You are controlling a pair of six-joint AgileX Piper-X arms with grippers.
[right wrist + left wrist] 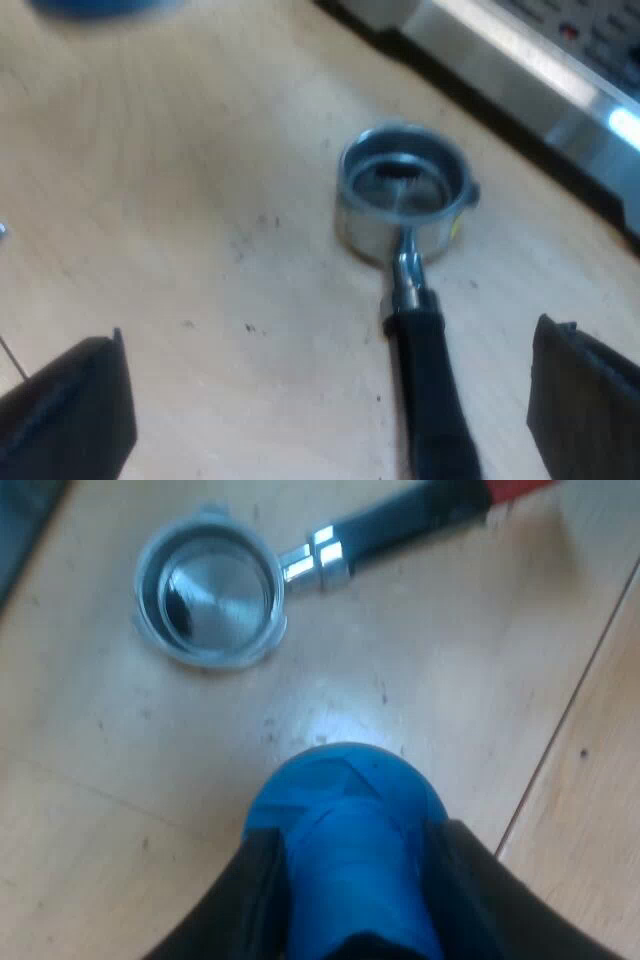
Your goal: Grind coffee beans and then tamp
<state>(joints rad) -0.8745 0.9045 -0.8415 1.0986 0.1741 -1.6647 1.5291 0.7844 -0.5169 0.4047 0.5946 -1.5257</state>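
Gripping tamper (345,855) in left jaws, right jaws spread over holder (365,232)

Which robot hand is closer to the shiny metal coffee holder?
Right. The right gripper straddles the dark handle of the silver metal holder, fingers open. The left gripper, shut on the rounded blue tamper, is farther off.
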